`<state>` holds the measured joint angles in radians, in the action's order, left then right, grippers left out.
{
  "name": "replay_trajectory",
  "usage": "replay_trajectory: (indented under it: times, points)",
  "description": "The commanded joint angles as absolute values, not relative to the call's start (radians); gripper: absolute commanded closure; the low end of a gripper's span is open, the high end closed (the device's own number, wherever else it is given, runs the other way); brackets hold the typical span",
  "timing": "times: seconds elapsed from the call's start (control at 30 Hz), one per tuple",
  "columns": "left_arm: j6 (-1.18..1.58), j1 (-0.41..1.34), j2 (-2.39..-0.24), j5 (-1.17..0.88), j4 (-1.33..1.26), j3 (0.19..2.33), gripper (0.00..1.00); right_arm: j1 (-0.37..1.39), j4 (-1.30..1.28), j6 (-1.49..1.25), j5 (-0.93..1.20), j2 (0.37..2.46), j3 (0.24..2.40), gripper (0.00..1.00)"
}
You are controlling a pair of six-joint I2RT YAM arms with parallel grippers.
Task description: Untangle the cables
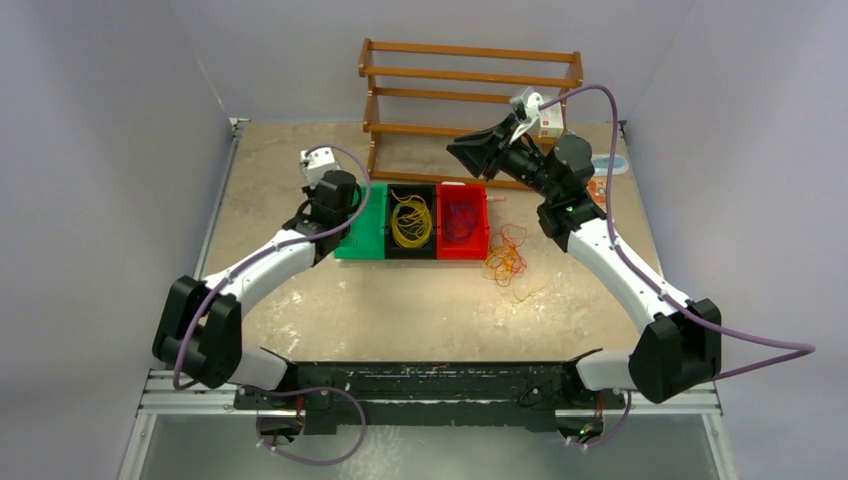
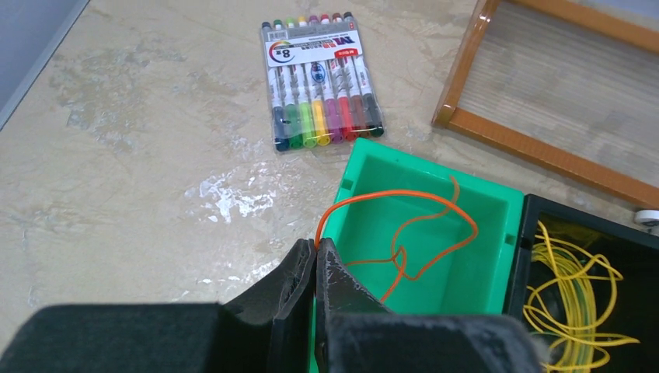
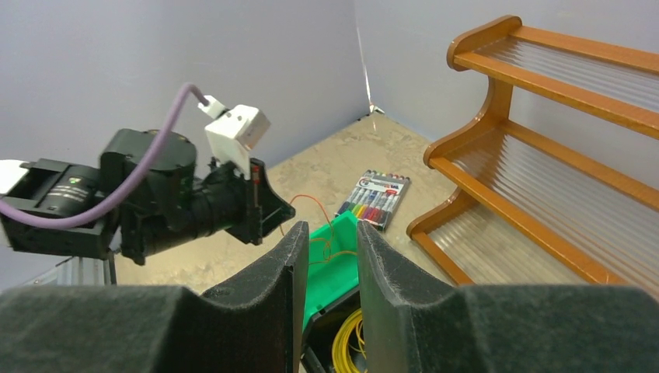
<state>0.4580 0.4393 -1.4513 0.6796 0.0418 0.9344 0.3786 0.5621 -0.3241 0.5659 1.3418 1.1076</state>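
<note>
Black fingers of the left end effector [image 2: 315, 260] pinch one orange cable [image 2: 404, 210] that loops into the green bin [image 2: 435, 167]. Beyond lies a marker pack [image 2: 320, 78]; only its "8" reads clearly. Yellow cables [image 2: 571, 287] fill the black bin [image 2: 575, 221], and purple cables [image 1: 461, 218] fill the red bin [image 1: 462, 253]. An orange tangle [image 1: 505, 260] lies on the tabletop [image 1: 420, 310] beside the red bin. The right end effector [image 3: 330, 233] hangs parted and empty.

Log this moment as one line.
left pincer: shut on orange cable over green bin | right pincer: open, empty | yellow cables: black bin | purple cables: red bin | orange tangle: on table
</note>
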Motion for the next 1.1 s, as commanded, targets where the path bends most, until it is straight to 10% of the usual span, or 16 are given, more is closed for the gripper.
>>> replay_trajectory:
  times: [0.0, 0.6, 1.07]
  points:
    - [0.499, 0.434, -1.333, 0.643, -0.019, 0.876, 1.0, 0.382, 0.596, -0.324, 0.557, 1.343, 1.121, 0.68]
    - [0.515, 0.434, -1.471, 0.536, -0.03, 0.915, 1.0, 0.383, 0.59, -0.332, 0.566, 1.353, 1.121, 0.68]
    - [0.499, 0.435, -1.43, 0.579, -0.028, 0.929, 0.72, 0.383, 0.518, -0.299, 0.44, 1.301, 1.053, 0.67]
